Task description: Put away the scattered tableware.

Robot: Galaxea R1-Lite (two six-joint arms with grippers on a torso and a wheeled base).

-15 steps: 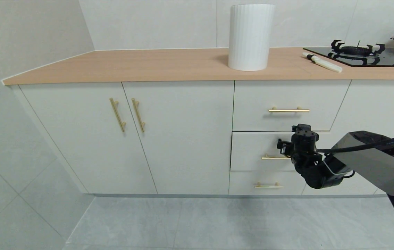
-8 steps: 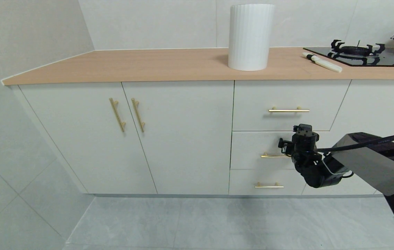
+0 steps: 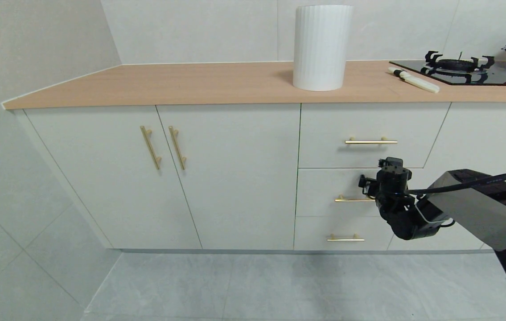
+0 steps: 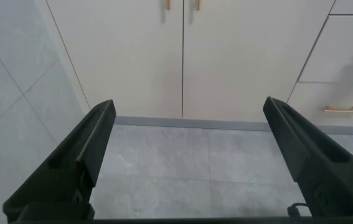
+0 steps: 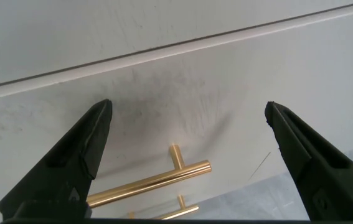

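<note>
Head view: the knife [image 3: 413, 80] is lying on the wooden countertop [image 3: 190, 84], just beside the gas hob [image 3: 466, 71] and to the right of a tall white ribbed canister [image 3: 322, 47]. The right gripper [image 3: 365, 189] sits at the middle drawer's gold handle [image 3: 351, 199].

Left wrist view: the left gripper [image 4: 185, 118] has its fingers spread wide over the grey floor tiles [image 4: 182, 168].

Right wrist view: fingers wide apart here too, with the drawer front right ahead and nothing clamped.

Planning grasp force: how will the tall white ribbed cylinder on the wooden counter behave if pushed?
The tall white ribbed cylinder stands upright, taller than wide: a high push probably tips it. Looks ceramic, so likely heavy and breakable. Ribs may aid grip.
</note>
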